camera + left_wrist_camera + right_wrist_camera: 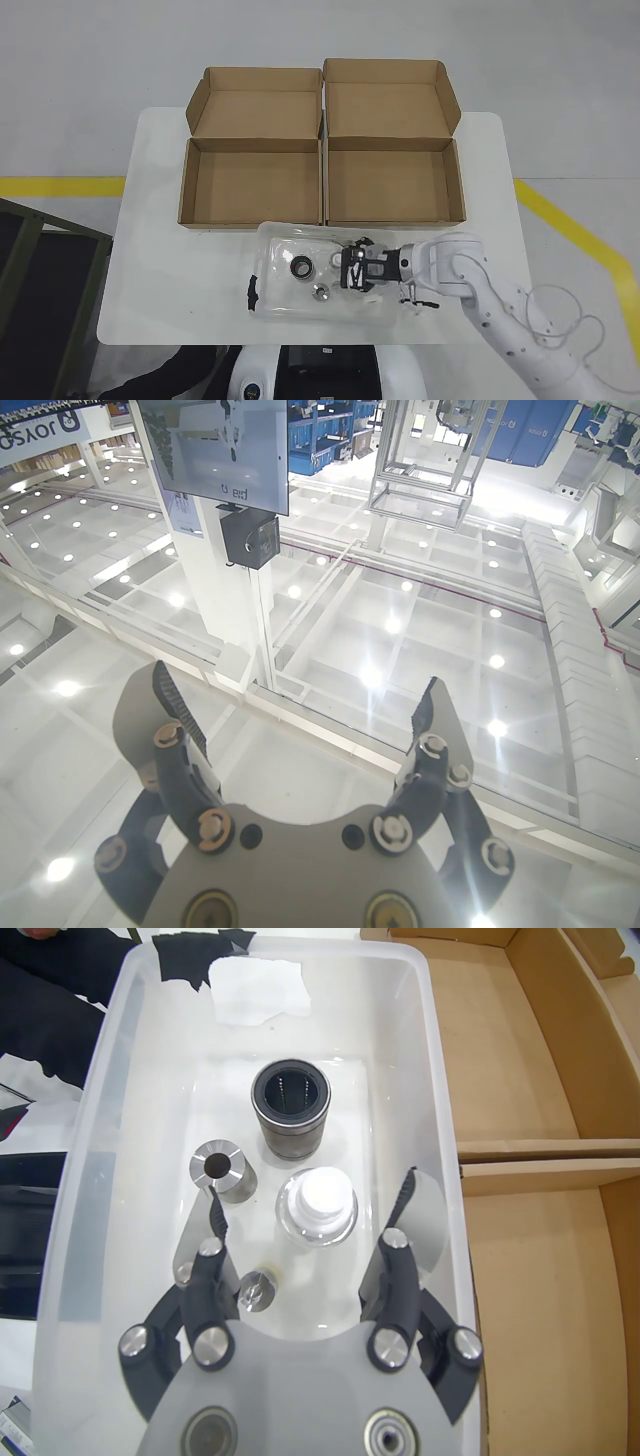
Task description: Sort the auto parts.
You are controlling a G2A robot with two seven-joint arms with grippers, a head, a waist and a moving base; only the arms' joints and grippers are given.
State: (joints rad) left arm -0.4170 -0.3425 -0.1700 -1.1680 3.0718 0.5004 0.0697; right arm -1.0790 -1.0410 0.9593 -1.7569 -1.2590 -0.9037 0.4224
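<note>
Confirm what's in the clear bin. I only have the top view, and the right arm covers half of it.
Observer: There are four parts in the clear bin: an upright dark sleeve, a silver cylinder with a dark bore, a white-capped clear piece and a small silver piece.
Operator: Right tool state?
Observer: The right tool is open and holds nothing. In its wrist view the white-capped clear piece sits between the two fingers. They are above it, not down around it.
Operator: Left tool?
Observer: The left tool is open and empty, pointed up at the ceiling.
</note>
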